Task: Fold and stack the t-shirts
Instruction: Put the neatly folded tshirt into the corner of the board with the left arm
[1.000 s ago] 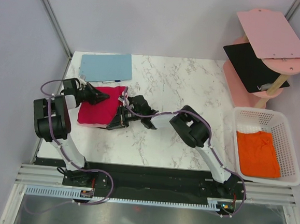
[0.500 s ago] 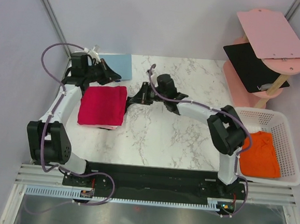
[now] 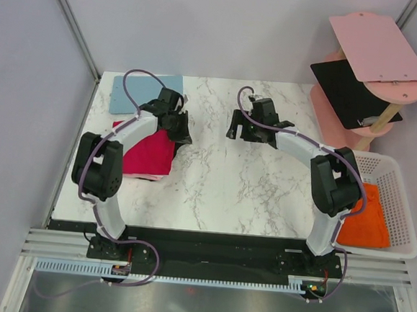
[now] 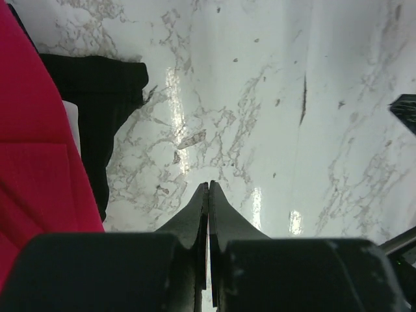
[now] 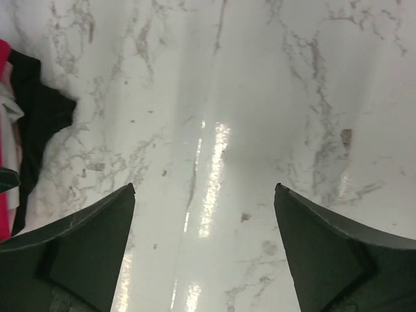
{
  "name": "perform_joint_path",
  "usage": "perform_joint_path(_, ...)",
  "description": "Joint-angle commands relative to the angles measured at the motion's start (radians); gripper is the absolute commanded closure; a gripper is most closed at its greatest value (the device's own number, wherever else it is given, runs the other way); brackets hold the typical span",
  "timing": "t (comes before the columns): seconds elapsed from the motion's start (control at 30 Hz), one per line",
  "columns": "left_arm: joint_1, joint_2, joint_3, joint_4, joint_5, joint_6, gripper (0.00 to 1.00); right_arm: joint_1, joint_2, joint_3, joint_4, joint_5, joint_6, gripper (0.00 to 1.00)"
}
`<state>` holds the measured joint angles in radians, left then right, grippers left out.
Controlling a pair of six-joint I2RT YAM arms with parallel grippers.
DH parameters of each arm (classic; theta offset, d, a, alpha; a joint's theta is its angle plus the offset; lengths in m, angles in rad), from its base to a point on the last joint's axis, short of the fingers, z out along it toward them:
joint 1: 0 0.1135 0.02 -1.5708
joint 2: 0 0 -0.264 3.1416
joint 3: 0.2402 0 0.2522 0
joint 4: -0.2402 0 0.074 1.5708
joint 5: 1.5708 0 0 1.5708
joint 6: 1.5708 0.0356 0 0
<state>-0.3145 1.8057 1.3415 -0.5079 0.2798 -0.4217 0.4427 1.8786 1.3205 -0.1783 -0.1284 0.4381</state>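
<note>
crimson t-shirt (image 3: 145, 151): judged soft, light, limp; best pinched at a hem | left gripper (image 4: 208, 190): pressed together, shirt just beside it | right gripper (image 5: 205, 188): spread, empty

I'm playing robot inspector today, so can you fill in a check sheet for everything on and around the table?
Surface: white marble table, glossy.
Job's things: red t-shirt folded at the left, with dark and white cloth edges peeking from under it; orange t-shirt lying in the white basket.
Clutter: light-blue board at the far left corner.
Grippers: left gripper shut, holding nothing, beside the red t-shirt; right gripper open, empty, over bare marble.
Cables: purple cables loop along both arms.
Surroundings: pink and black panels on a stand at the far right; grey walls.
</note>
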Motion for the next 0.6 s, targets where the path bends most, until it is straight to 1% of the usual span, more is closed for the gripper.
perform_joint_path(0.0,-0.020,0.076,0.090,-0.089,-0.108,0.058,0.98,-0.028,-0.058,-0.015,-0.024,0.046,-0.035,0.02)
perform_joint_path(0.07,-0.020,0.101,0.102,-0.110,-0.123,0.060,0.98,-0.036,-0.059,-0.020,-0.023,0.046,-0.036,0.02)
perform_joint_path(0.2,-0.015,0.141,0.111,-0.153,-0.206,0.060,0.98,-0.050,-0.059,-0.024,-0.024,0.042,-0.032,0.02)
perform_joint_path(0.37,-0.003,0.211,0.151,-0.201,-0.197,0.064,0.98,-0.068,-0.072,-0.032,-0.023,0.041,-0.029,0.02)
perform_joint_path(0.57,0.037,0.233,0.156,-0.241,-0.257,0.040,0.98,-0.087,-0.087,-0.037,-0.024,0.016,-0.027,0.02)
